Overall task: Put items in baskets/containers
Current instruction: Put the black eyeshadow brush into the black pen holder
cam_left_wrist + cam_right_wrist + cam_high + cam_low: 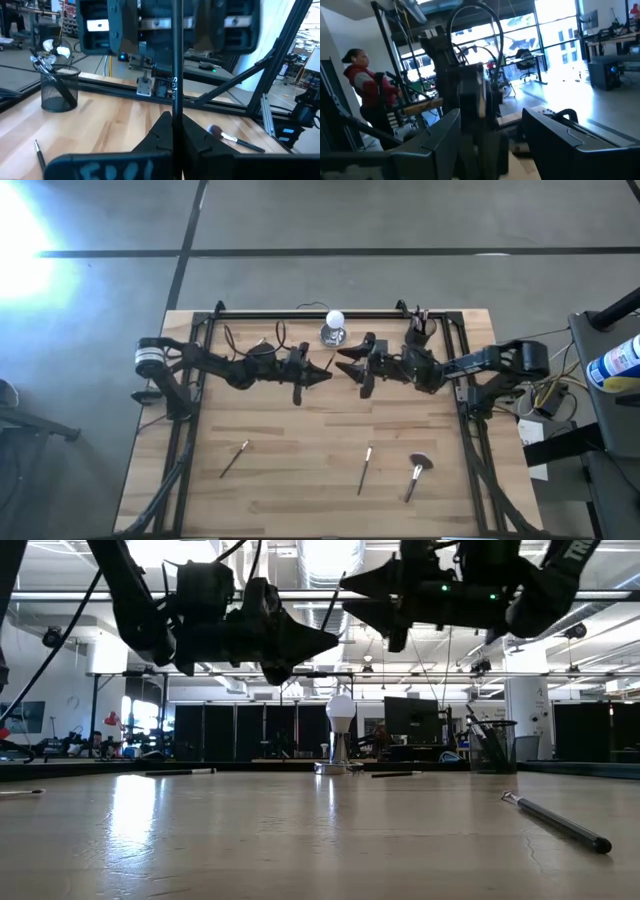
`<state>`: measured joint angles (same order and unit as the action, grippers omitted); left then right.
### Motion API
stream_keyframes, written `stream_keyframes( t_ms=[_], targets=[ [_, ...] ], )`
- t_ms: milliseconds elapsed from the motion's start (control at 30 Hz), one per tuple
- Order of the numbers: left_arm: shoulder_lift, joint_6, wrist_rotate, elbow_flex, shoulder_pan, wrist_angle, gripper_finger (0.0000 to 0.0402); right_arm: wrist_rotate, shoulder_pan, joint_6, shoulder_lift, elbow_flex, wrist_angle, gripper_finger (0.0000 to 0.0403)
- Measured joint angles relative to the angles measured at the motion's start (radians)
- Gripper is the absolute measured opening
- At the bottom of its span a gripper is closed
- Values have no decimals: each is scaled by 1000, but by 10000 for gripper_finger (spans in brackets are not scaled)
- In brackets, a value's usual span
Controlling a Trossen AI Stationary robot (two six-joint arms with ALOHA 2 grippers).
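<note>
Mid-air handover above the wooden counter (300, 480): left gripper (325, 375), jaws clamped on a slim black-handled brush (177, 75), should hold steady until the wide-jawed right gripper (345, 362) closes.

Left gripper (325, 376) closed, right gripper (345, 363) spread wide; both raised mid-table, tips facing.

**Non-task items in view**

Wooden table (300, 480) under a black frame (300, 313). Silver stand topped by a white ball (334, 326) at the table's 12 o'clock edge. Person in red top (367, 97) standing in the room beyond. Blue-labelled bottle (615, 365) off-table, 3 o'clock.
</note>
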<state>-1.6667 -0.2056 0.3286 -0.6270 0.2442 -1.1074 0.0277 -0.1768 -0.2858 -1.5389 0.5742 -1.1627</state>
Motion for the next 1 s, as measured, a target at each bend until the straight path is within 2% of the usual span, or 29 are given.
stream_keyframes(
  t_ms=[167,267,367,533,633,867,1000],
  targets=[
    [-7,6,-20,-2,0,2,5,0,0,1,-54,65,1,194],
    [-7,19,-36,0,0,3,5,0,0,3,-80,91,1,170],
    [-7,22,-41,0,0,2,5,0,0,11,-100,109,0,124],
    [-7,22,-46,1,0,8,5,0,0,75,-96,110,5,25],
    [-7,22,-46,1,1,17,9,3,1,79,-87,109,13,17],
    [-7,-47,-72,0,3,35,73,-5,-2,91,-52,99,56,13],
    [-7,-51,-77,0,3,50,93,-5,-4,98,-31,84,59,11]
  ],
)
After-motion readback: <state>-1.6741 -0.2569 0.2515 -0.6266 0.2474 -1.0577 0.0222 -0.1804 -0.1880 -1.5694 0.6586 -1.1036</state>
